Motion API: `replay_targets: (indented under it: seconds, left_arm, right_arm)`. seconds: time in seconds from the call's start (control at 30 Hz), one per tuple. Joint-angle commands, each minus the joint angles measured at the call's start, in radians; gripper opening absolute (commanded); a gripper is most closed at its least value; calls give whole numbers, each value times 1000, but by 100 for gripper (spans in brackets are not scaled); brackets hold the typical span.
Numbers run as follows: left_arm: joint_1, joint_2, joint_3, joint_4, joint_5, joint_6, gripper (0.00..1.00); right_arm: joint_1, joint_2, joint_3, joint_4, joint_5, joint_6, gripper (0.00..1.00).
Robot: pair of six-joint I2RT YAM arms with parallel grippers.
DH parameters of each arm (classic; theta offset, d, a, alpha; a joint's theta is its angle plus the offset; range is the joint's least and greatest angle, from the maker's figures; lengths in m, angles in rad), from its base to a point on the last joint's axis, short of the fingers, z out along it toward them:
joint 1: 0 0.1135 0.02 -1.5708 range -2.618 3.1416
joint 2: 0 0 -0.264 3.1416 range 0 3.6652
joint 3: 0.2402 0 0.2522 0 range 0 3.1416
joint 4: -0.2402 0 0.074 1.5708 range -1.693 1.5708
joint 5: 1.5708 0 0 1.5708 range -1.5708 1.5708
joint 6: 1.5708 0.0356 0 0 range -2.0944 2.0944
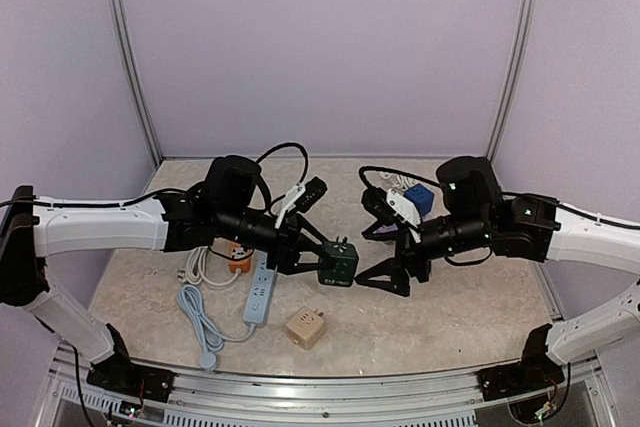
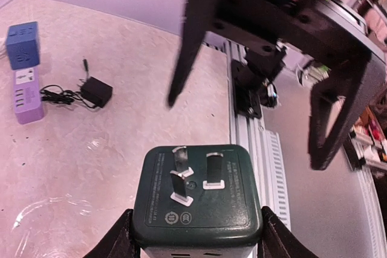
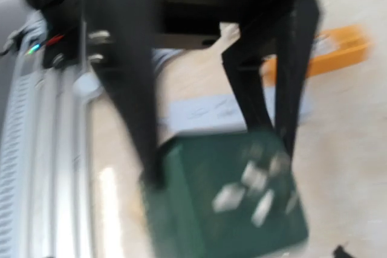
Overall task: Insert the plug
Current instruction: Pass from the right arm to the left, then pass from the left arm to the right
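Observation:
The plug [image 1: 341, 261] is a dark green cube with three metal prongs [image 2: 193, 176] on its face. My left gripper [image 1: 322, 263] is shut on it, with a black finger pressed against each side [image 2: 118, 241]. It is held above the table, to the right of the pale blue power strip [image 1: 261, 295]. My right gripper [image 1: 378, 259] stands open just right of the plug, whose prongs point up, fingers [image 2: 188, 34] spread wide and touching nothing. The right wrist view is blurred. It shows the plug [image 3: 236, 206] between the left arm's fingers [image 3: 130, 89], with the strip [image 3: 230, 113] behind.
A beige cube adapter [image 1: 305, 327] lies near the front edge. An orange block [image 1: 238, 256] and a coiled white cable [image 1: 200, 315] lie left of the strip. A blue cube [image 2: 23, 45], a purple strip [image 2: 27, 95] and a small black adapter [image 2: 97, 93] lie further back on the right.

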Motion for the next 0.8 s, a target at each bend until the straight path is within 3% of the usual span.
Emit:
replay_targets:
  seconds: [0.0, 0.17, 0.37, 0.57, 0.77]
  left_arm:
    - [73, -29, -63, 271, -35, -258, 0]
    - [89, -2, -39, 355, -130, -489, 0]
    - [92, 11, -144, 713, -235, -799, 0]
    - [58, 44, -169, 947, -340, -910, 0]
    - [38, 150, -176, 1189, -386, -1045, 0]
  right_arm:
    - [7, -146, -100, 158, 203, 14, 98]
    - [7, -221, -183, 285, 351, -20, 100]
    - [6, -209, -273, 462, 509, -47, 100]
    - [8, -171, -353, 695, 619, -75, 100]
    - [11, -110, -398, 878, 620, -91, 99]
